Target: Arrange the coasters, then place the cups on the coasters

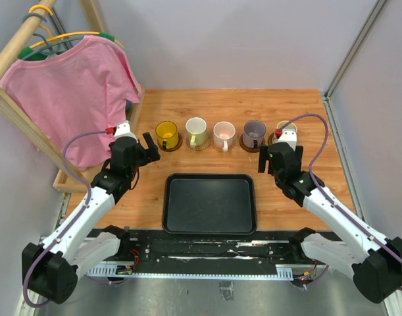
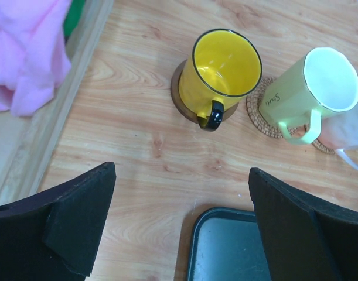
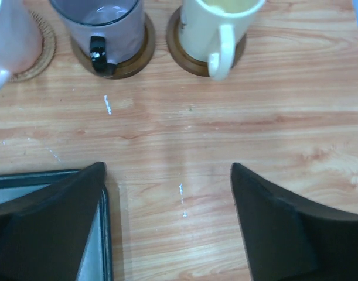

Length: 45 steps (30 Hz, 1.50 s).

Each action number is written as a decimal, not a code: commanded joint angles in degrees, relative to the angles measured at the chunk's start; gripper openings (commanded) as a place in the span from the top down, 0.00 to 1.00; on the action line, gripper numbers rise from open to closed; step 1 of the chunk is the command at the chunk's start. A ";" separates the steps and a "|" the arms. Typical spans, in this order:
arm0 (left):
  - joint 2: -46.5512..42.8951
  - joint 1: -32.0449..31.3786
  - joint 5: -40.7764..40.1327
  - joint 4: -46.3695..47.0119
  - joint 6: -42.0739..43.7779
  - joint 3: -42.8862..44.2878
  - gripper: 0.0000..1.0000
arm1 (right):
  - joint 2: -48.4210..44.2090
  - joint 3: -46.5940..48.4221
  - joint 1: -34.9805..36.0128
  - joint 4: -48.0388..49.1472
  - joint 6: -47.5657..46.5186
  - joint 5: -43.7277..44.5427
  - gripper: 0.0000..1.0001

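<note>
Wooden table, grey walls; pink shirt at 10 o'clock. Pale cup lettering illegible. Left gripper, right gripper: fingers apart.

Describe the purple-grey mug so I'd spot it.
Beyond the black rectangular tray stands a row of five ceramic mugs. The greyish purple mug is second from the right, between the pink mug and the cream mug. It alone is dark-toned.

Your top camera looks down from behind the near edge; both wrist cameras closely face the cups, sharing the tray.
</note>
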 commanded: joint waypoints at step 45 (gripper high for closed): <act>-19.56 0.48 -18.50 -18.68 -23.04 -8.75 0.00 | -24.21 -7.47 -1.00 -15.21 11.09 19.59 0.02</act>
